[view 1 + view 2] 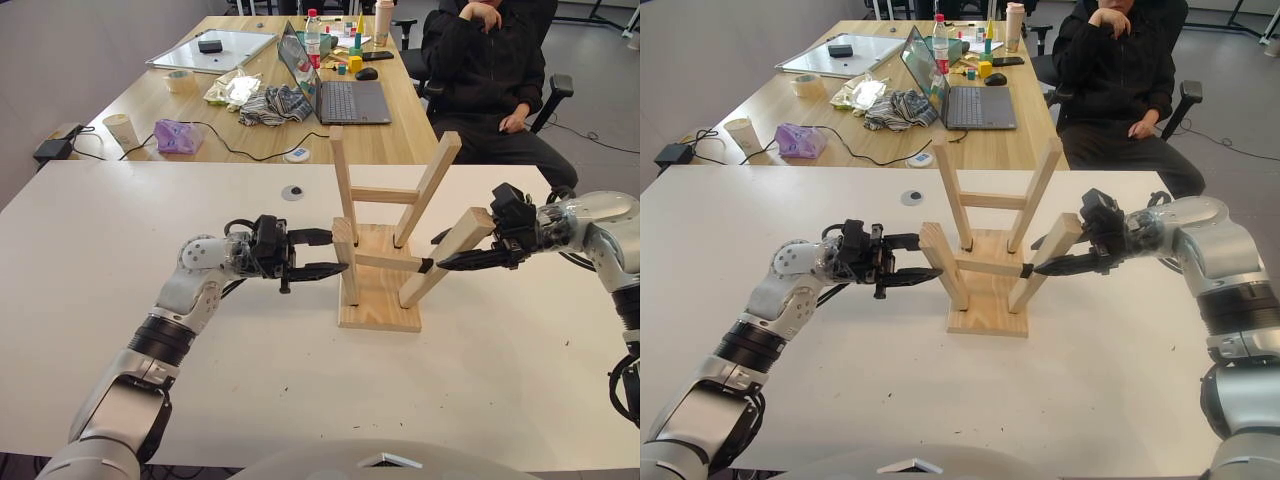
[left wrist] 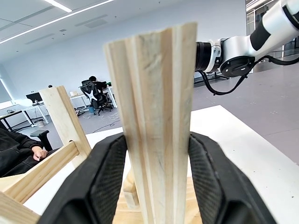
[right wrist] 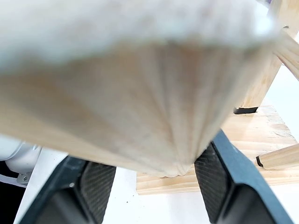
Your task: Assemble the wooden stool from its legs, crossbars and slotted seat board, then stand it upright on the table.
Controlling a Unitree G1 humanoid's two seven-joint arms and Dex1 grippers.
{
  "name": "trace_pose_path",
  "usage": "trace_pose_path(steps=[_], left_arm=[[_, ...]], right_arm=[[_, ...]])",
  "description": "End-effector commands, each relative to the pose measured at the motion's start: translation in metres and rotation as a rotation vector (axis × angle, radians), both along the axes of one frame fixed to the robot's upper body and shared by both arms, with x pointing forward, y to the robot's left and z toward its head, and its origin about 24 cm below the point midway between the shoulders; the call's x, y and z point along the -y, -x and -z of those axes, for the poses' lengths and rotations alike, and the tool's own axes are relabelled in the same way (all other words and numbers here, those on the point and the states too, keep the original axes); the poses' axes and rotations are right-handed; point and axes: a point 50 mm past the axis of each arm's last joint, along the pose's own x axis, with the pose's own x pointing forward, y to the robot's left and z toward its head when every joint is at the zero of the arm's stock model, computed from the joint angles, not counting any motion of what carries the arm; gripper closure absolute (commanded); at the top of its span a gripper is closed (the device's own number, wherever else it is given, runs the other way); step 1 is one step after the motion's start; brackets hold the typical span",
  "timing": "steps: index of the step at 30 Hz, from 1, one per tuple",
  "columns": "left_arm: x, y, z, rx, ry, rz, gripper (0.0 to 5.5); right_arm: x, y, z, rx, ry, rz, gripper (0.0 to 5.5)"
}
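Nearest to us, the stool's near-left leg (image 2: 154,116) is sitting clamped between the black fingers (image 2: 105,182) of the left gripper (image 1: 335,252), which are pressing on both its sides with no gap showing. The right gripper (image 1: 438,251) is pinching the near-right leg (image 1: 425,282) the same way, its fingers (image 3: 219,179) spread only as wide as the wood. The stool (image 1: 985,265) is resting upside down in the middle of the white table (image 1: 150,220), with its seat board (image 1: 380,318) lying flat, four legs pointing up and crossbars (image 1: 385,195) joining them. We are judging that turning it over is what remains, and the risk is lying there: if the two arms are pulling unevenly, a leg could be working out of its slot, or the board dropping away.
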Motion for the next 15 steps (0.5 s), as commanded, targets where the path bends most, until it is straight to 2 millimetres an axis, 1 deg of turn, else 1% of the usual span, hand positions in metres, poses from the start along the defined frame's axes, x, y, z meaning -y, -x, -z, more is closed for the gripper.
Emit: trace_pose_path(steps=[1, 5, 6, 8, 9, 13, 15], left_arm=[[-0.055, 0.060, 0.153, -0.464, -0.917, -0.089, 3.51], [-0.046, 0.042, 0.129, -0.442, -0.754, -0.105, 3.51], [-0.044, 0.038, 0.124, -0.416, -0.728, -0.116, 3.15], [-0.045, 0.029, 0.115, -0.376, -0.688, -0.144, 2.91], [-0.046, 0.026, 0.111, -0.357, -0.681, -0.160, 2.75], [-0.060, 0.016, 0.094, -0.261, -0.654, -0.260, 2.71], [-0.067, 0.011, 0.081, -0.253, -0.576, -0.323, 2.71]], right_arm=[[-0.021, 0.011, 0.042, -0.154, -0.003, -0.031, 3.15], [-0.022, 0.014, 0.045, -0.149, -0.020, -0.016, 3.15], [-0.023, 0.014, 0.044, -0.146, -0.024, -0.016, 3.15], [-0.024, 0.014, 0.044, -0.141, -0.030, -0.015, 3.15], [-0.024, 0.015, 0.043, -0.138, -0.033, -0.015, 3.15], [-0.025, 0.017, 0.037, -0.119, -0.048, -0.006, 3.15], [-0.025, 0.016, 0.031, -0.102, -0.077, 0.011, 3.15]])
